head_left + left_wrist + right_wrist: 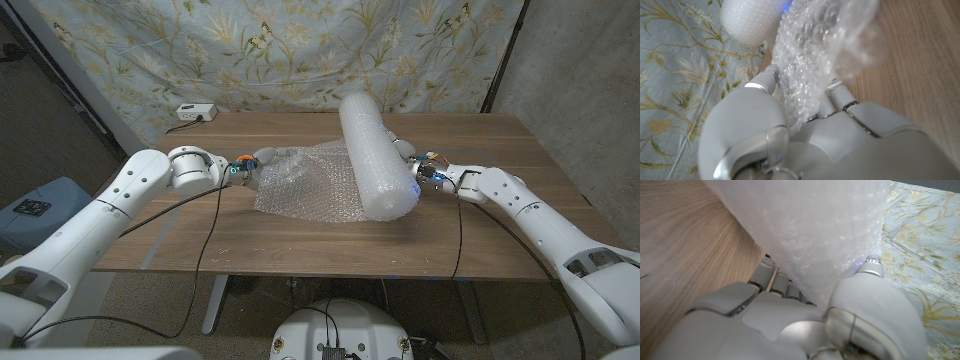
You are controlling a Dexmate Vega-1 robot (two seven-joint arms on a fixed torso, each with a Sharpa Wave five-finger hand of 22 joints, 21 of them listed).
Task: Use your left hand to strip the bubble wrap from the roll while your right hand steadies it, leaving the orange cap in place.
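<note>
table (500, 190): matt brown wood | bubble wrap (310, 185): clear glossy plastic | backdrop (300, 50): floral cloth

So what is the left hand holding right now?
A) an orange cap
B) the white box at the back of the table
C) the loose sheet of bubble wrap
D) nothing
C: the left hand grips the loose sheet pulled off the roll.

Wooden table (500, 240) under roll (375, 155), white box (196, 112)
</note>
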